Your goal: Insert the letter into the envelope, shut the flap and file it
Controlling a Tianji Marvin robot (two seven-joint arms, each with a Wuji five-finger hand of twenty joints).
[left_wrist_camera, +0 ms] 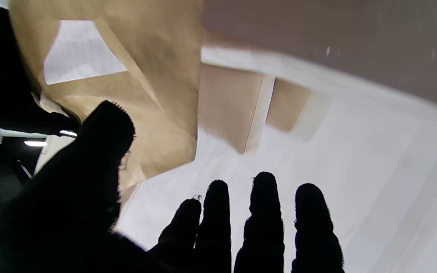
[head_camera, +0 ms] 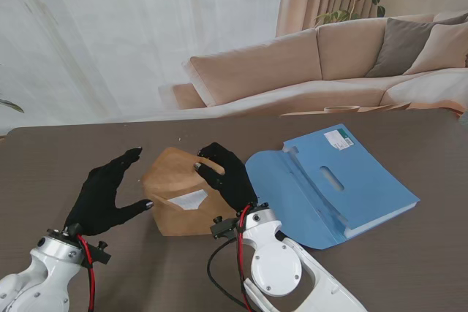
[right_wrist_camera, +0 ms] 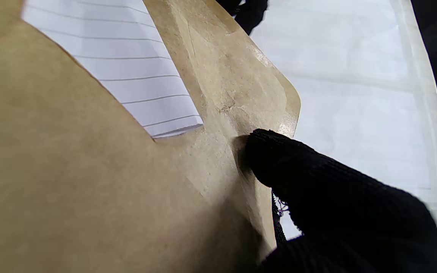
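My right hand (head_camera: pixel 228 177) is curling over the right edge of the brown envelope (head_camera: pixel 179 188), fingers draped on the flap side and clamped on it, so the envelope is standing up off the dark tabletop (head_camera: pixel 66 158) instead of lying flat. My left hand (head_camera: pixel 106 195) is hovering just left of it with fingers spread and holding nothing, thumb reaching toward the envelope's left edge; can't tell if it's actually touching. The envelope is sitting mid-table between my hands, with the open blue folder (head_camera: pixel 329 180) just to its right. The white lined letter (head_camera: pixel 189 199) is peeking out of the V-shaped opening. The right wrist view is showing what the stand view isn't: the ruled lines on the letter and one black fingertip (right_wrist_camera: pixel 268 151) pressing right at the flap's edge.
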